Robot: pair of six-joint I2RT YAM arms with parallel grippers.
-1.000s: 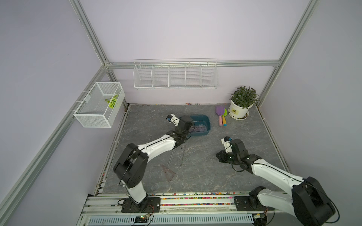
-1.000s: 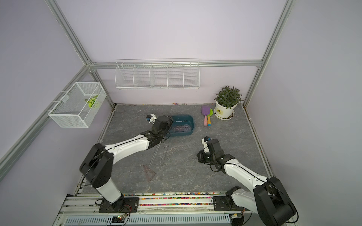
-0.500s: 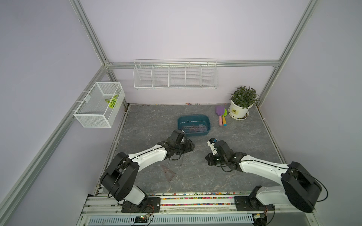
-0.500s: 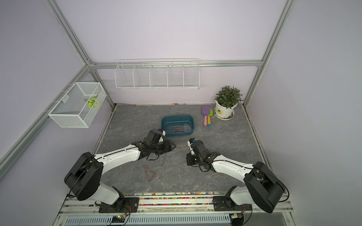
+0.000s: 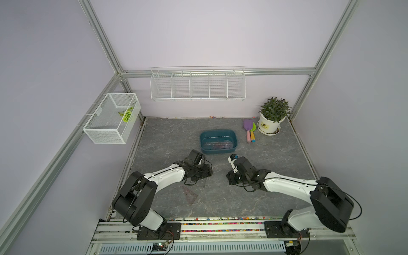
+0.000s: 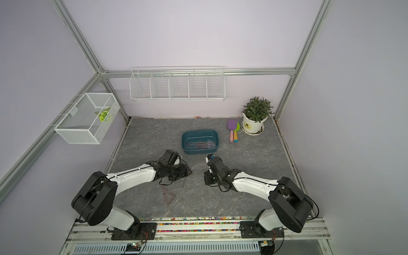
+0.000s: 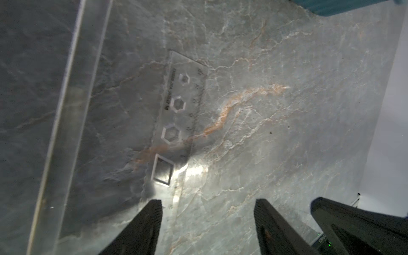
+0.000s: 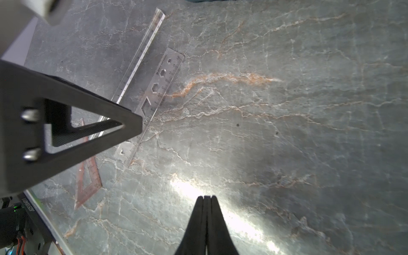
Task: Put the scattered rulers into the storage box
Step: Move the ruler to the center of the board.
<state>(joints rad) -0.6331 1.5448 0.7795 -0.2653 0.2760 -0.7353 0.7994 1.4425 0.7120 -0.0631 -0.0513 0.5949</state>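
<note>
L gripper (image 7: 207, 202): released, fingers (image 7: 150, 223) spread wide. Betw. them only tabletop (image 7: 287, 132) and the near end of the stencil ruler (image 7: 181, 110) (clear, hexagon + square cut-outs). This ruler runs fwd from the gripper, its near end just inside one finger. Contact w/ that finger: cannot tell.

Alongside it, outside the same finger, lies the long clear ruler (image 7: 72, 110). In R wrist view the two run nearly parallel. They do not touch.

Behind the L gripper, toward the arm's base and near the forearm: brown triangle (image 5: 190, 194), flat on the tabletop, apart from both straight rulers.

R gripper (image 8: 206, 197): clenched, fingers pressed together, grasping nothing, low over bare tabletop. It faces the L gripper across a gap. All three loose pieces are on its L-gripper side, none touching it.

Beyond both grippers, ahead and apart from each: storage box (image 5: 218, 150), upright. Inside are several see-through rulers (image 5: 217, 144), purplish + bluish, overlapping. Count not readable.
</note>
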